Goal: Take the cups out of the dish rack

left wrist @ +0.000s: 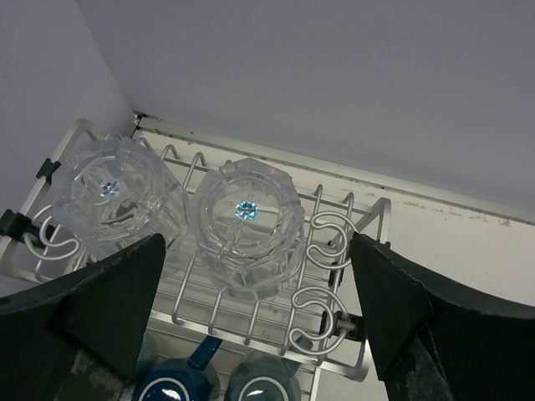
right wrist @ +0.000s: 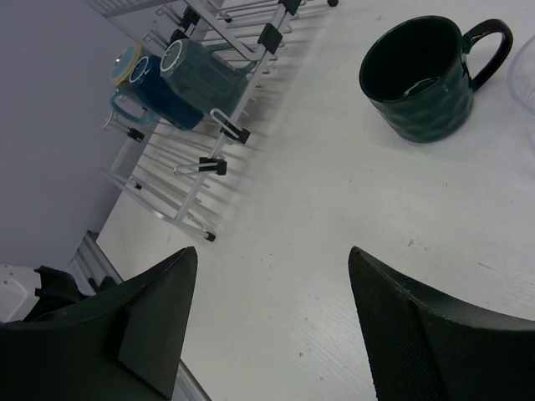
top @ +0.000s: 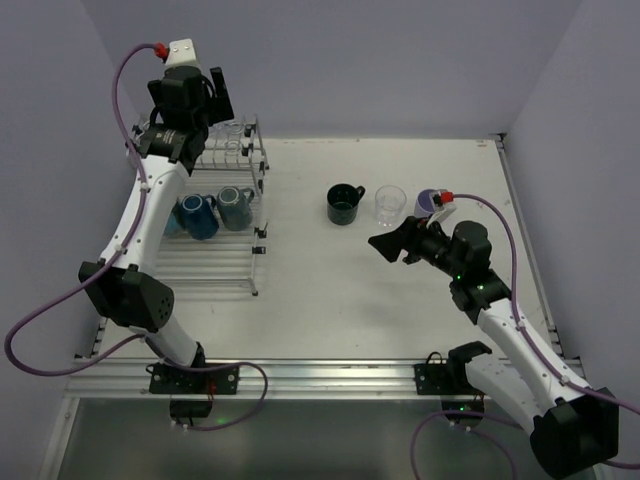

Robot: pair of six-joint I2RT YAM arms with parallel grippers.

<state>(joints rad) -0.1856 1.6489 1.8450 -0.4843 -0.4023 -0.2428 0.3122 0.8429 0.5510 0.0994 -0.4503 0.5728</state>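
The right fingers (right wrist: 418, 334) hang spread apart and empty above the bare surface (top: 330, 310), well to the right of the dish rack (top: 205, 268). Just beyond them, also right of the rack, three cups stand upright in a row on the surface. A dark green mug (top: 343, 205) is nearest the rack, a clear tumbler (top: 390, 205) comes next, and a lavender cup (top: 425, 202) is last, partly hidden behind the right wrist and its purple cable (top: 500, 225).

On the rack's lower tier a blue mug (top: 198, 216) and a grey-green mug (top: 237, 207) sit side by side. A pale blue mug (right wrist: 127, 68) is tucked behind the blue one, and the left arm (top: 150, 215) crosses over that side of the tier and covers most of it from above.

Farthest back, on the rack's upper tier, two glass tumblers (left wrist: 113, 192) stand upside down, close together. The left fingers (left wrist: 117, 301) hover over them, wide open and holding nothing, with the right-hand tumbler (left wrist: 247, 221) lying between them in the wrist view. Wire hooks (left wrist: 322, 230) of the rack curl up just beside that tumbler.
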